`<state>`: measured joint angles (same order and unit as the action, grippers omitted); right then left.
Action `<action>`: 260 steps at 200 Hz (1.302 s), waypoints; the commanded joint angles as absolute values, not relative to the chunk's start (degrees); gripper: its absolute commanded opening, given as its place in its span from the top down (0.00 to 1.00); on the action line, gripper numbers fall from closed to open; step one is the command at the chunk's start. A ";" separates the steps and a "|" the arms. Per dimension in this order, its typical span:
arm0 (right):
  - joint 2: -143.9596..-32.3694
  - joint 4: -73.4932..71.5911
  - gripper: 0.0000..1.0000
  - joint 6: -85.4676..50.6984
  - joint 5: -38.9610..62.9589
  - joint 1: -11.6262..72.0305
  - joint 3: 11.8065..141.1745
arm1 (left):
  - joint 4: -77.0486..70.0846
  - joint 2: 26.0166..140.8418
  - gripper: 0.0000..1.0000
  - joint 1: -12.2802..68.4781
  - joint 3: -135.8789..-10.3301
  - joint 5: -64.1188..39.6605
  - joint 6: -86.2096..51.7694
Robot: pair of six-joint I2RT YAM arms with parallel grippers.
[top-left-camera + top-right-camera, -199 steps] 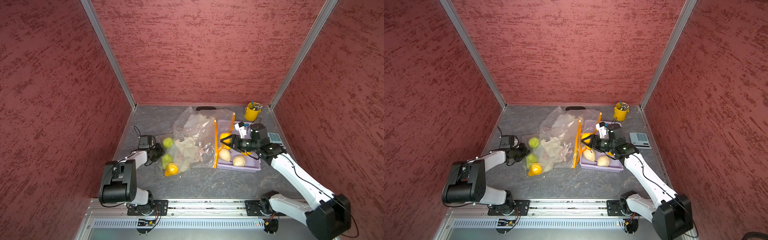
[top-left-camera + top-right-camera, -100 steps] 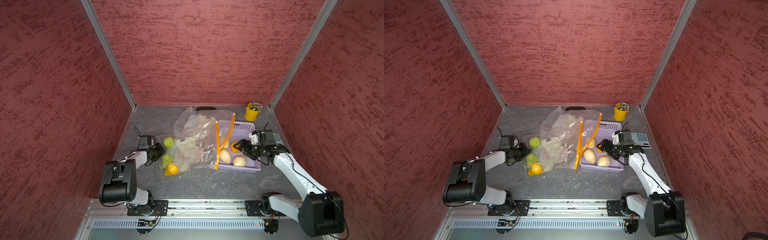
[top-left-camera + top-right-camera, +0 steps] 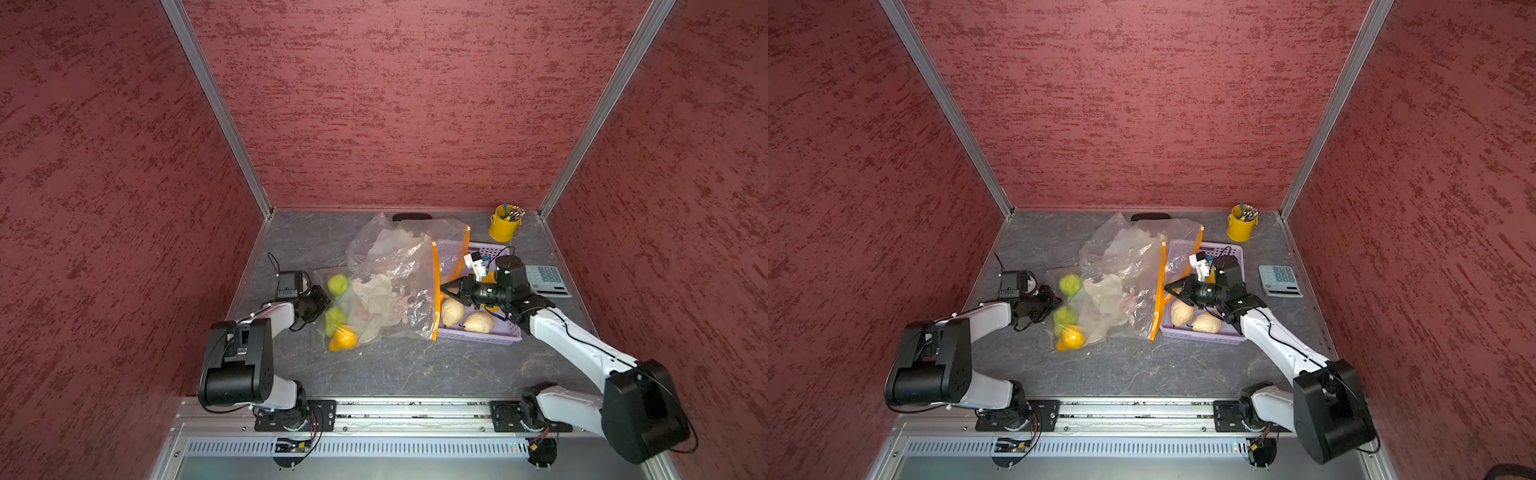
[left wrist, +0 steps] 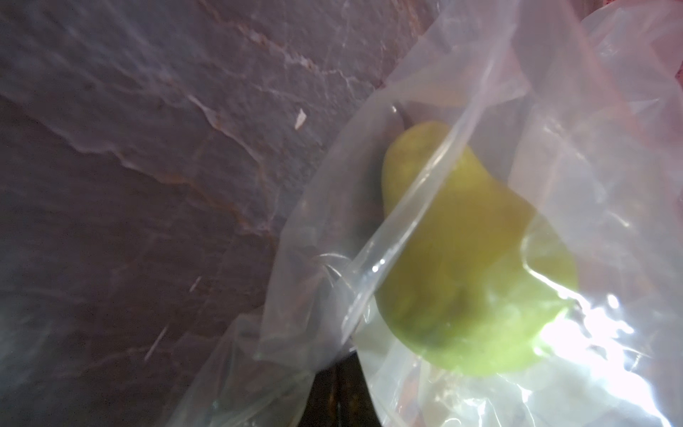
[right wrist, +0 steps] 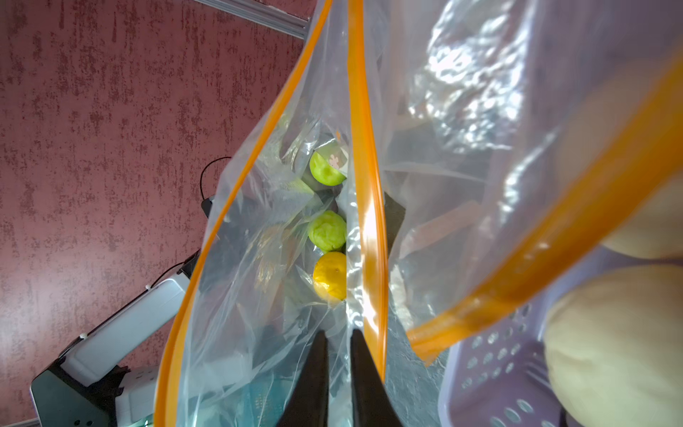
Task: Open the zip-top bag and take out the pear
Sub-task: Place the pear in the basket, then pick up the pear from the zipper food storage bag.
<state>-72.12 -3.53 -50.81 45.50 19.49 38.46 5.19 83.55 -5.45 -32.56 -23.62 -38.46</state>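
Clear plastic zip-top bag with orange seal strips (image 3: 399, 286), mouth parted against the lilac perforated plastic basket (image 3: 478, 334): with the left gripper (image 3: 321, 304) clamped on its closed end and the right gripper (image 5: 338, 332) pinching 1 lip, a steady outward pull should widen access to the green pear (image 5: 327, 231) lodged deep inside.

Red, rough-textured walls (image 3: 395, 104) close in on three sides, the back one standing well away from the right gripper (image 3: 445, 291). Silver metal posts (image 3: 216, 104) climb the two far corners. Under that gripper spreads a grey, marble-veined floor (image 3: 395, 365), softly and evenly lit, and well to its near side a metal rail (image 3: 395, 411) edges the front.
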 commanded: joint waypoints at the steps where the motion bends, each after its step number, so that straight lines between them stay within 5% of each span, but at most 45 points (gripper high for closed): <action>1: -75.91 -13.97 0.89 -55.10 46.89 22.36 38.79 | 3.60 79.89 0.96 -4.98 -32.50 -26.17 -39.90; 53: -73.42 -12.01 0.90 -52.92 45.35 26.62 42.69 | 24.68 63.36 0.22 1.32 -48.79 -14.05 -35.21; 87: -71.91 -21.64 0.89 -54.67 49.08 26.99 41.26 | 30.11 63.39 0.02 11.29 -60.79 -15.80 -33.86; 126: -76.28 -30.34 0.82 -57.28 53.47 27.19 43.40 | 29.46 71.55 0.00 25.75 -68.80 -20.10 -37.00; 244: -80.23 -34.58 0.78 -56.82 57.85 29.94 47.28 | 17.57 78.46 0.00 26.98 -59.56 -32.81 -46.22; 260: -81.21 -34.39 0.77 -56.63 57.30 30.88 46.86 | 13.51 77.41 0.08 26.33 -57.60 -33.63 -48.62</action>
<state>-79.99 -33.56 -58.00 55.96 29.32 45.32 21.23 78.70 27.51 -60.03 -30.15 -43.81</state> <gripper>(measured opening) 0.220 0.958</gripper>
